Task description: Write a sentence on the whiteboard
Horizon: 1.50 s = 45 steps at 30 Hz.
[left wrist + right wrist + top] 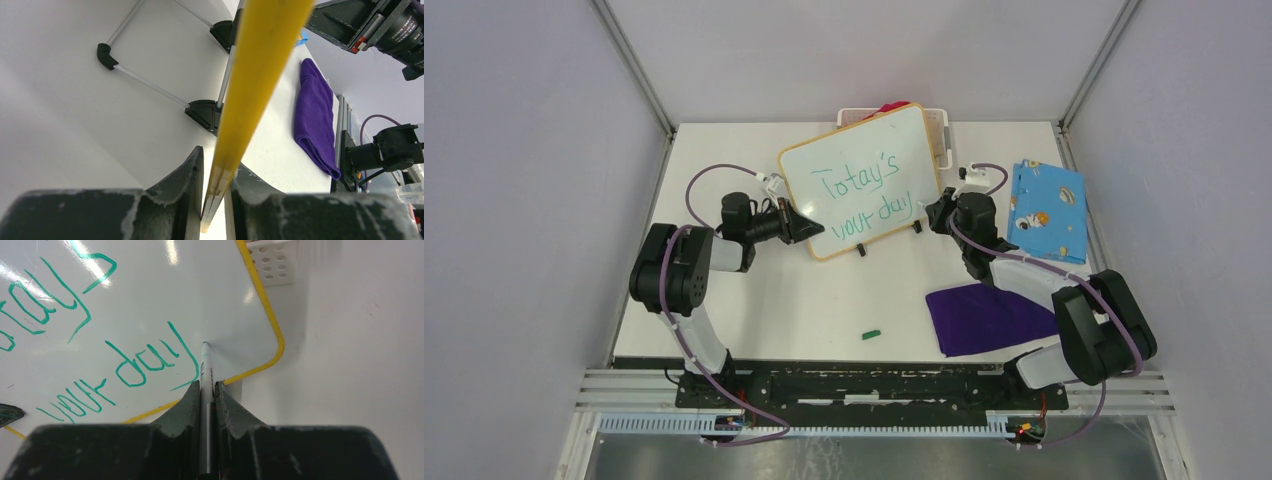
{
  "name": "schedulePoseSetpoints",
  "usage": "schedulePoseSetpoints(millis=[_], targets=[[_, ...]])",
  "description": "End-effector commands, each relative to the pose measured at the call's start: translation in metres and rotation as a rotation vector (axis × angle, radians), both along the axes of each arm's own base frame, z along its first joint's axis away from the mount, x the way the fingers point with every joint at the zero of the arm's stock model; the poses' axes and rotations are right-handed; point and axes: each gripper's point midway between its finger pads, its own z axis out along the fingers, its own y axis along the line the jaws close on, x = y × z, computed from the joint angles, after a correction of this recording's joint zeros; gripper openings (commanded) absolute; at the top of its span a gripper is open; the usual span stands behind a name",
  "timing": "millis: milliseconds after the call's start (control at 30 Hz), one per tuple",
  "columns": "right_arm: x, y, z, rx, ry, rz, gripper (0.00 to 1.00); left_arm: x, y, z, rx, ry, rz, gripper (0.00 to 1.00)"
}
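Your right gripper (207,390) has its fingers drawn in narrow on the marker (205,371), which runs straight out along the gripper's own line, tip forward. That tip sits on or just off the whiteboard (165,295); the wrist view doesn't settle whether it touches. It is just right of the last stroke of "day", where the sentence (861,195) ends, in the bare lower right corner. The board lies ahead and to the left of this gripper, propped up on its feet, its long axis running from near-left to far-right in the top view. Your left gripper (214,167) is pinched on the board's left edge, the yellow frame caught between its fingers, bracing it. The right arm is the nearer one to the writing, so I'd judge any pull-away should go back along the marker's axis to spare a stray mark. Nothing stands between tip and board. A white basket (941,135) sits behind the board, a patterned cloth (1049,210) right of the right arm, a purple cloth (999,315) near its base, and a green cap (871,334) lies loose on the table (754,310), well apart from both grippers
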Motion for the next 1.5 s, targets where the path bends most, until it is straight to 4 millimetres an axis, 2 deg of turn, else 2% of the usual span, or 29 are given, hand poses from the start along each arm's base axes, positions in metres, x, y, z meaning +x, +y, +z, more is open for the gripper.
schedulePoseSetpoints(millis=[0, 533, 933, 1167, 1467], targets=[[0.007, -0.007, 0.0, -0.034, -0.001, -0.034, 0.0, -0.001, 0.001, -0.025, 0.07, 0.045, 0.024, 0.26], [0.005, -0.006, 0.008, -0.017, -0.019, -0.026, 0.0, -0.001, 0.001, -0.025, 0.074, 0.045, 0.021, 0.26], [-0.01, 0.002, 0.064, 0.118, -0.131, 0.011, 0.0, -0.001, 0.0, -0.025, 0.073, 0.042, 0.019, 0.26], [-0.036, 0.001, 0.099, 0.159, -0.194, 0.046, 0.0, -0.001, 0.0, -0.025, 0.072, 0.045, 0.018, 0.28], [-0.093, -0.005, 0.112, 0.101, -0.226, 0.125, 0.0, -0.003, 0.0, -0.022, 0.065, 0.032, 0.013, 0.34]])
